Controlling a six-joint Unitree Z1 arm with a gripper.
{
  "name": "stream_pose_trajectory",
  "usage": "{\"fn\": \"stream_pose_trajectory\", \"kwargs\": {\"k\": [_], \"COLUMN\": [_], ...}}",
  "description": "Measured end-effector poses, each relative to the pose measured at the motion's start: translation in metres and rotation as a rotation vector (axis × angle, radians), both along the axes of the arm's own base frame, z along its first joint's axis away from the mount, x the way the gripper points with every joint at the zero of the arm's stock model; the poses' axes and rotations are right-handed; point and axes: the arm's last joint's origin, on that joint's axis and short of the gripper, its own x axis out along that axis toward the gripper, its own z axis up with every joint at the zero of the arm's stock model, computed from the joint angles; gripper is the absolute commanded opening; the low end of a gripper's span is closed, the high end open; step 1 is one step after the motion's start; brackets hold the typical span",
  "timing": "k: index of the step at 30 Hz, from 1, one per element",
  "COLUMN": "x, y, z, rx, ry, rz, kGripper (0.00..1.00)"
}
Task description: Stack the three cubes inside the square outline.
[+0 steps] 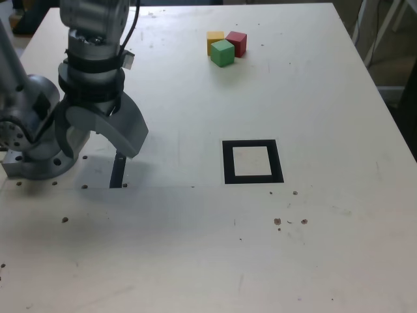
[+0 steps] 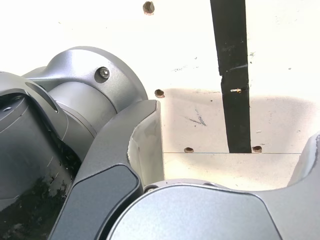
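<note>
Square outline (image 1: 253, 162) empty; cubes (image 1: 225, 45) far from open hand (image 1: 98, 138).

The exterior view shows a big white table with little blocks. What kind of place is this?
Probably a robot lab or workshop. A grey robot arm with an open gripper is bolted to a pale table marked with a black tape square, with three coloured cubes for practice.
</note>
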Motion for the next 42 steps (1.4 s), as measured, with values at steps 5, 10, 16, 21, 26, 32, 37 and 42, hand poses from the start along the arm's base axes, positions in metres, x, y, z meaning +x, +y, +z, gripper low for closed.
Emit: {"fn": "stream_pose_trajectory", "kwargs": {"k": [5,10,16,21,26,32,37,42], "x": [0.0,0.001,0.001,0.0,0.001,0.009,0.021,0.032], "y": [0.0,0.0,0.0,0.0,0.001,0.01,0.023,0.039], "z": [-0.001,-0.001,-0.001,-0.001,0.001,0.013,0.033,0.054], "rx": [-0.001,0.0,0.004,0.007,0.006,-0.008,-0.036,-0.01], "ry": [-0.007,-0.01,-0.01,-0.007,-0.013,-0.034,-0.071,-0.112], "rz": [-0.001,-0.002,-0.003,-0.004,0.005,0.027,-0.018,-0.049], "kGripper": [0.99,0.99,0.99,0.99,0.99,0.99,0.99,0.99]}}
